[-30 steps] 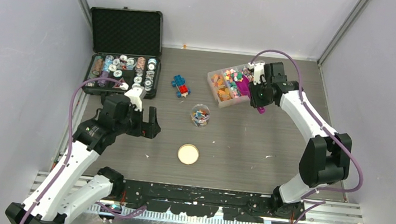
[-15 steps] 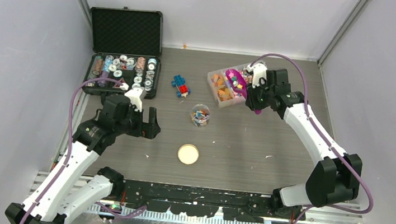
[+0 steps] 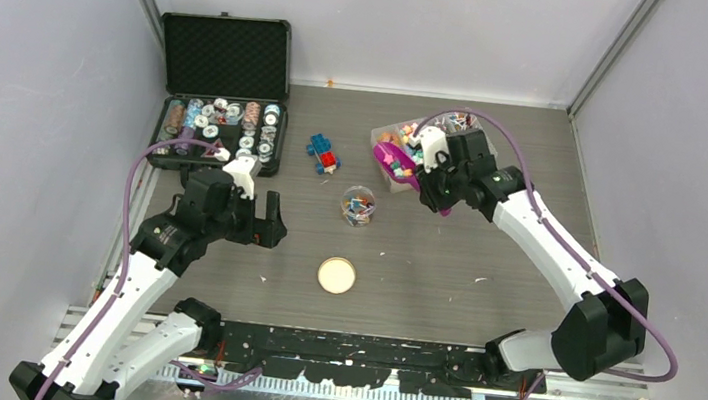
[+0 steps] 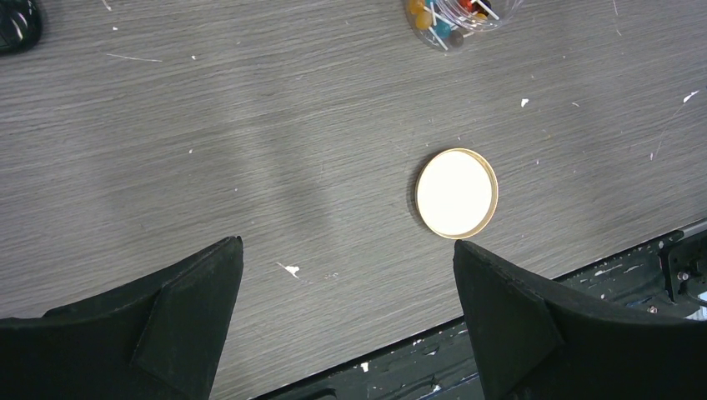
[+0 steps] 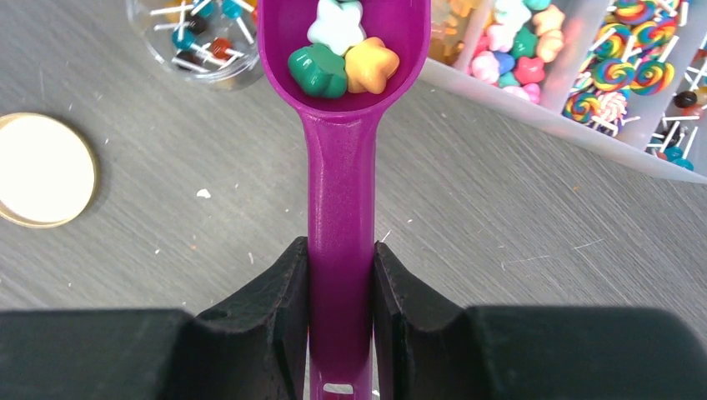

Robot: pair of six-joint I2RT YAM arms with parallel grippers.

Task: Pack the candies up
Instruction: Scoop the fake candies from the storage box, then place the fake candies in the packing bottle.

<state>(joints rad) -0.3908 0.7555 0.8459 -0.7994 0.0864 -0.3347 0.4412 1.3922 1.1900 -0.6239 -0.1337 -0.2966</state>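
Four candies (image 5: 342, 58), star-ish, one pink, one white, one green, one yellow, sit loose in the bowl of a purple scoop (image 5: 340, 192). Many more lie sorted in the clear divided tray (image 5: 546, 121) at the table's far right: pink and blue pieces, swirl lollipops. A few small stick lollipops are already in the clear jar (image 3: 357, 204). From above, the scoop bowl hangs at the tray's near-left corner, near the jar but not over it. The right gripper (image 5: 340, 250) is clamped on the scoop's handle, one finger on each flat side, with the handle running straight out between them. The candies look hard, glossy, tiny and light, so likely to roll or bounce and too small to pinch one by one. Judgement: carry them in the scoop, held by the handle as it is, and keep the bowl level until it is above the jar mouth, since any tilt spills them. The scoop looks like stiff plastic and could slip or twist in the grip. The cork lid (image 4: 456, 192) lies flat on the table (image 4: 250, 125), near side of the jar and apart from it. The left gripper (image 4: 346, 283) hovers above the table beside the lid, jaws spread wide and holding nothing. A toy brick figure (image 3: 323, 153) and an open black case (image 3: 226, 55) of spools are off to the left, uninvolved.
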